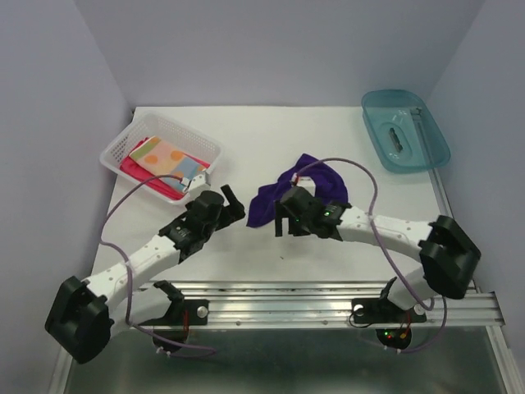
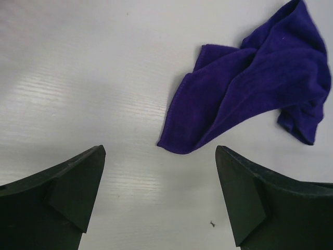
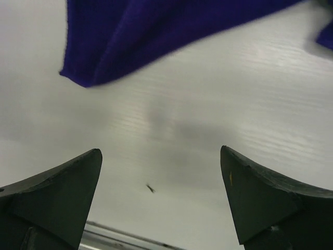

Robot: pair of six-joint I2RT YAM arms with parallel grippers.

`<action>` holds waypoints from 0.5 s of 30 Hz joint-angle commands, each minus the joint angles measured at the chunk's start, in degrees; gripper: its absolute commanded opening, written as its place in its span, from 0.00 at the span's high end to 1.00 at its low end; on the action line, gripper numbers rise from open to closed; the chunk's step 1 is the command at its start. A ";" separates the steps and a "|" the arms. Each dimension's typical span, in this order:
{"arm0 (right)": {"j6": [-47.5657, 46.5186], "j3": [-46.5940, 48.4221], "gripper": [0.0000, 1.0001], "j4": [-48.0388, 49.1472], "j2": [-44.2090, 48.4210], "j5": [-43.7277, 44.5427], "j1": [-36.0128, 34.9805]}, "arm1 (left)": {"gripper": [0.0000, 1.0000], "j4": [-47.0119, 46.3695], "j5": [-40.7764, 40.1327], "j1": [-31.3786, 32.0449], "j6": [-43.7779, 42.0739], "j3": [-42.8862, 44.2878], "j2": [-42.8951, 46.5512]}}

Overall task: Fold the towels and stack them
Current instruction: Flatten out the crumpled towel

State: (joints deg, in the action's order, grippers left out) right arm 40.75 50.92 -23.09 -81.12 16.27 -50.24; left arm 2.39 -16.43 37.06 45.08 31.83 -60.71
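A dark purple-blue towel (image 1: 305, 190) lies crumpled on the white table at centre; the left wrist view has this towel (image 2: 255, 83) at upper right, the right wrist view has it (image 3: 156, 31) along the top. My right gripper (image 1: 285, 225) hovers at the towel's near edge, open, nothing between its fingers (image 3: 54, 200). To the towel's left my left gripper (image 1: 232, 199) stands open and apart from it, only bare table between its fingers (image 2: 62, 192). An orange polka-dot towel (image 1: 164, 156) and a pink-red towel (image 1: 135, 168) lie in the basket.
The white perforated basket (image 1: 201, 146) stands at the back left. A teal tray (image 1: 426, 152) sits at the back right. An aluminium rail (image 1: 328, 305) runs along the table's near edge. Purple cables loop over both arms.
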 commanded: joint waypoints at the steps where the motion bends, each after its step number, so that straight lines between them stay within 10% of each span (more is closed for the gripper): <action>1: -0.41 14.45 0.00 -2.21 -12.10 10.70 -5.56 | 0.01 10.67 -9.05 0.03 11.14 -0.46 9.54; 10: -3.23 33.70 0.05 -5.20 -33.39 9.56 -9.35 | 0.01 26.79 -17.33 -0.32 21.98 -0.45 18.24; 15: 0.81 33.64 0.28 -5.73 -36.56 12.20 -9.26 | 0.01 26.61 -17.32 -0.41 21.45 -1.42 20.10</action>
State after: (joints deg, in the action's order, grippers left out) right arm 38.41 82.32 -26.85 -117.05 24.88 -59.59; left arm 27.00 -30.59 36.88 64.90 31.42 -41.82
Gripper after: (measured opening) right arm 0.775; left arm 0.986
